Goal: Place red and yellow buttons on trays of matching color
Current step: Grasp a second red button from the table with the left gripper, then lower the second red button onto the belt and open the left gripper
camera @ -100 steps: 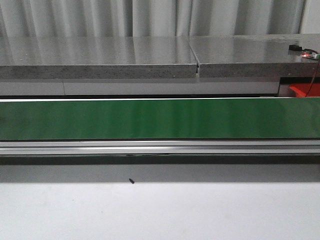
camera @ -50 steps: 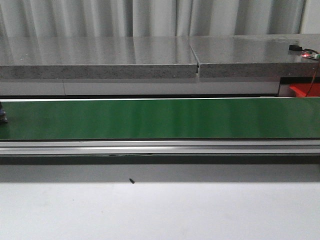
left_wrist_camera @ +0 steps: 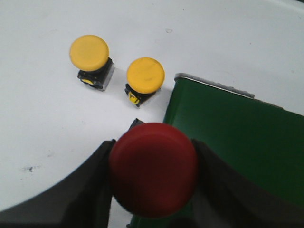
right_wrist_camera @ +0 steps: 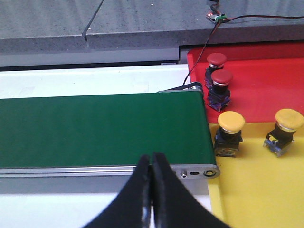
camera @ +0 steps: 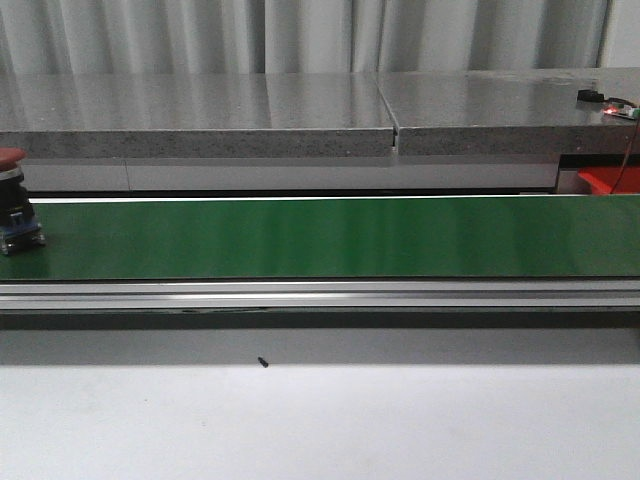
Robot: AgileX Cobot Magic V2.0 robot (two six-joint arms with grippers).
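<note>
My left gripper (left_wrist_camera: 153, 142) is shut on a red button (left_wrist_camera: 153, 168), its fingers pressed against both sides of the cap, above the end of the green belt (left_wrist_camera: 237, 133). The front view shows that red button (camera: 15, 205) at the belt's (camera: 320, 238) far left edge. Two yellow buttons (left_wrist_camera: 89, 52) (left_wrist_camera: 145, 75) stand on the white table beside the belt end. My right gripper (right_wrist_camera: 152, 156) is shut and empty over the belt's (right_wrist_camera: 95, 128) near rail. The red tray (right_wrist_camera: 266, 90) holds two red buttons (right_wrist_camera: 216, 61) (right_wrist_camera: 219, 92). The yellow tray (right_wrist_camera: 256, 190) holds two yellow buttons (right_wrist_camera: 230, 122) (right_wrist_camera: 289, 118).
A grey stone counter (camera: 200, 110) runs behind the belt, with a small circuit board and wire (camera: 620, 108) at its right end. White table (camera: 320, 420) lies in front of the belt's aluminium rail. A sliver of the red tray (camera: 600, 180) shows at the right.
The red button has come into the front view from the left edge and moved a little to the right along the belt. One second ago the belt showed nothing on it.
</note>
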